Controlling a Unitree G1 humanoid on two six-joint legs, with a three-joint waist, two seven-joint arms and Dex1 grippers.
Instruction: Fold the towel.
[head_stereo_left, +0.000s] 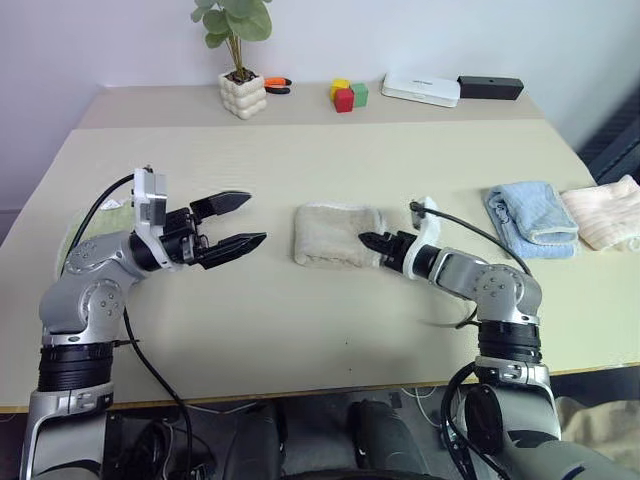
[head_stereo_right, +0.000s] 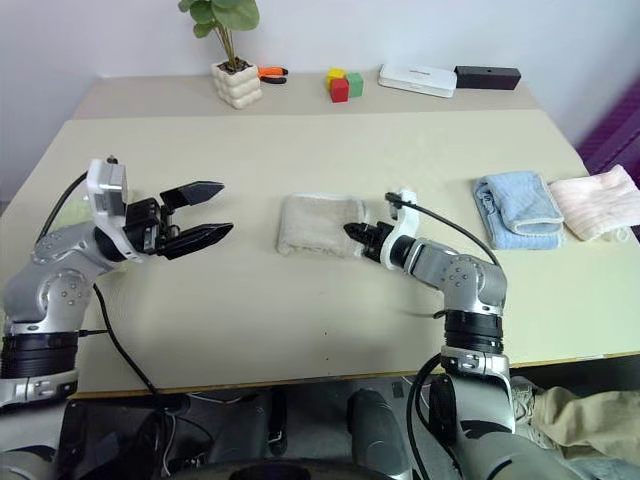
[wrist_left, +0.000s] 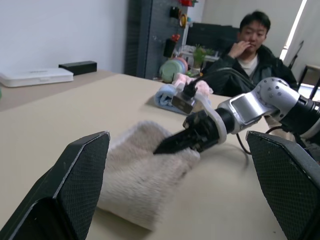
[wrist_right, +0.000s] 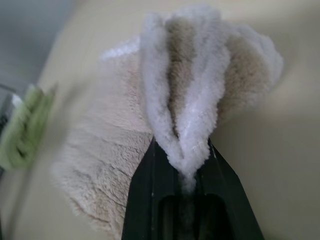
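The beige towel (head_stereo_left: 335, 236) lies folded in a small bundle in the middle of the table. My right gripper (head_stereo_left: 366, 241) is shut on the towel's right edge; in the right wrist view its black fingers (wrist_right: 150, 200) pinch several bunched layers of the towel (wrist_right: 185, 105) with white corded edging. My left gripper (head_stereo_left: 240, 222) hovers open to the left of the towel, above the table, with nothing between its fingers. The left wrist view looks across the towel (wrist_left: 142, 177) at the right gripper (wrist_left: 165, 146).
A light blue folded towel (head_stereo_left: 530, 217) and a pale pink one (head_stereo_left: 607, 213) lie at the right. A green cloth (wrist_right: 22, 125) lies at the left. At the back stand a potted plant (head_stereo_left: 241, 60), coloured blocks (head_stereo_left: 347, 95), a white box (head_stereo_left: 421, 89) and a black box (head_stereo_left: 490, 87). A person (wrist_left: 250, 55) sits beyond the table.
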